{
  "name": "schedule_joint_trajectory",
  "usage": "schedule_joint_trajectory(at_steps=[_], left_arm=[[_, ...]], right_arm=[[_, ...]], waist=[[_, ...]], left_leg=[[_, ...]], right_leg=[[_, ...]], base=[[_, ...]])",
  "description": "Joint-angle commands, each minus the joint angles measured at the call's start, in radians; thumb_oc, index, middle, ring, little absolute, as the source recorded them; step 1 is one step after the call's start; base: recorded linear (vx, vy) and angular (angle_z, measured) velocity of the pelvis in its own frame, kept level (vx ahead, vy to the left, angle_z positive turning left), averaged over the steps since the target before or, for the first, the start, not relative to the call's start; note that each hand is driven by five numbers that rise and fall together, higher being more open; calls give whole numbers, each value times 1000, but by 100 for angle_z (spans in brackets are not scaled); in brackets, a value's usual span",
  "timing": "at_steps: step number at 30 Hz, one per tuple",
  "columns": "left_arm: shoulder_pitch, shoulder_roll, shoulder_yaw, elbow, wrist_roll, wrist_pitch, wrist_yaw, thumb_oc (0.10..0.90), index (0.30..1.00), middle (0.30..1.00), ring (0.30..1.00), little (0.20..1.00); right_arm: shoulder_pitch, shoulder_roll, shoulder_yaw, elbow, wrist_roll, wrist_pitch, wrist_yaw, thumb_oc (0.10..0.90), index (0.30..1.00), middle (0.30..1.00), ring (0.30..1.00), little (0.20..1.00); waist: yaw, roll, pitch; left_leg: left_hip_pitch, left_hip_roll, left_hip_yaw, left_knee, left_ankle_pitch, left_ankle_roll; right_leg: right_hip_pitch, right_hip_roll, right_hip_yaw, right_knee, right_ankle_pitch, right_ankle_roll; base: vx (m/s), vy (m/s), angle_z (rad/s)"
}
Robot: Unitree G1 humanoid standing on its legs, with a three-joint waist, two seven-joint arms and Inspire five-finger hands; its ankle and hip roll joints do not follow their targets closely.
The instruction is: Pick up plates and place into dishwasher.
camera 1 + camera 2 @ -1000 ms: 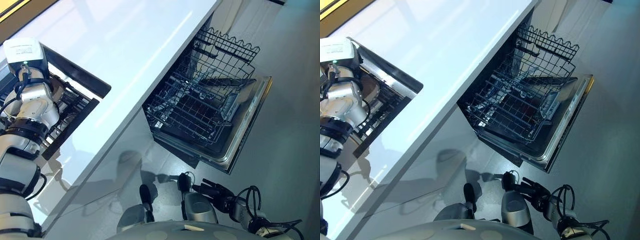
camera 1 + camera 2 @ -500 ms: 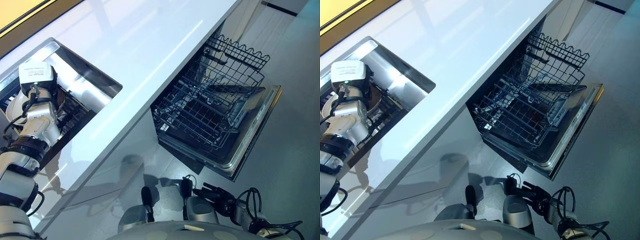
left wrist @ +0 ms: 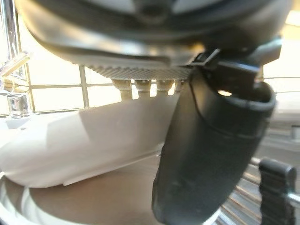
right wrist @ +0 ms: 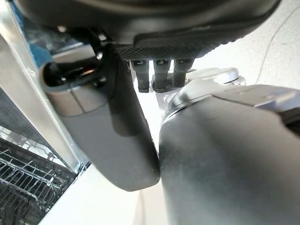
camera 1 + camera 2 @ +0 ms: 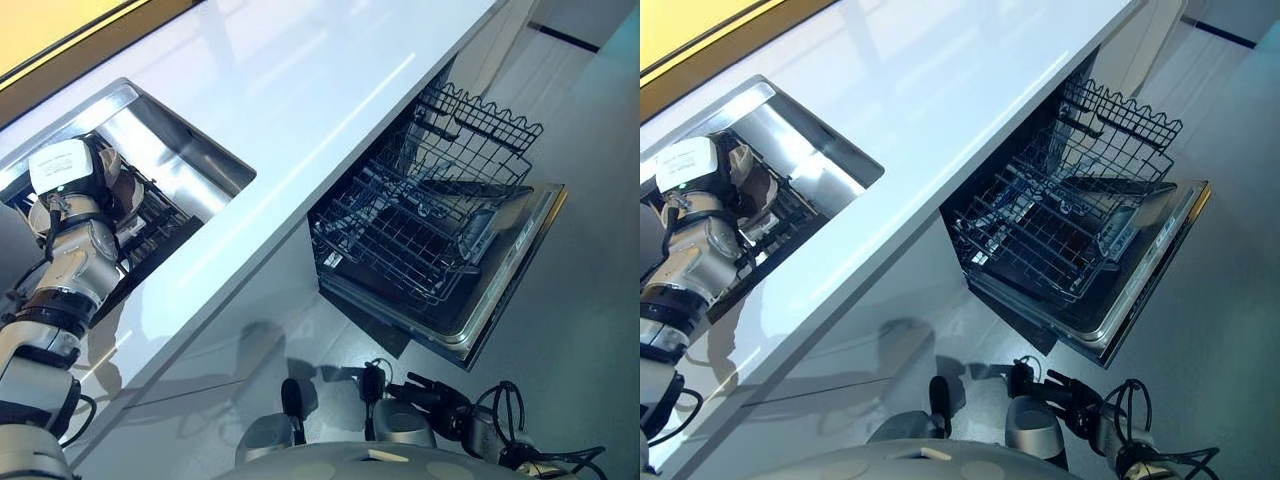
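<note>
We saw the left hand (image 3: 211, 154) open against a stiff, smooth, fragile plate (image 3: 70, 140) in the sink (image 5: 190, 150), best taken by its rim; the right hand (image 4: 112, 126) hung relaxed.

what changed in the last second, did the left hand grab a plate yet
The camera shifted. The left arm reached deeper into the sink, where the left hand rests against a pale plate; a grasp cannot be confirmed. The dishwasher stayed open with its rack out, and the right hand stayed low.
</note>
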Motion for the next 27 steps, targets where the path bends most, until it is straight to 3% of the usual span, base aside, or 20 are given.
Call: schedule_joint_trajectory(at_steps=[1,10,12,13,14,27], left_arm=[[-45,76,105,-8,99,25,79,800,900,900,900,900],[-19,86,89,2,230,72,0,800,900,900,900,900],[-13,89,90,6,230,91,-16,556,691,691,691,656],[-6,90,94,10,237,105,-40,256,434,434,434,356],[2,95,95,13,231,113,-59,100,300,300,300,200],[5,113,87,0,279,95,-108,100,300,300,300,200]], right_arm=[[62,-26,-31,3,-24,-20,26,800,900,900,900,900],[61,-24,-34,1,-25,-23,32,800,900,900,900,900],[61,-25,-33,-2,-24,-23,31,800,900,900,900,900],[63,-24,-32,-4,-22,-24,30,800,900,900,900,900],[65,-24,-32,-7,-21,-24,28,800,900,900,900,900],[59,-19,-41,-14,9,-37,29,800,900,900,900,900]], waist=[[8,29,-74],[14,33,-84],[15,34,-85],[17,35,-88],[18,36,-88],[21,37,-105]], left_leg=[[-59,-86,3,100,-132,60],[-48,-90,-5,95,-134,61],[-47,-91,-6,96,-134,61],[-46,-92,-10,95,-135,62],[-46,-92,-12,95,-135,62],[-28,-101,-15,92,-146,69]], right_leg=[[-53,73,-6,154,-175,-8],[-41,72,-7,146,-173,-7],[-40,72,-6,145,-172,-6],[-40,73,-5,144,-173,-6],[-39,73,-6,144,-173,-5],[-24,73,2,129,-170,0]], base=[[0,0,0],[0,0,0],[0,0,0],[0,0,0],[0,0,0],[-2,0,0]])
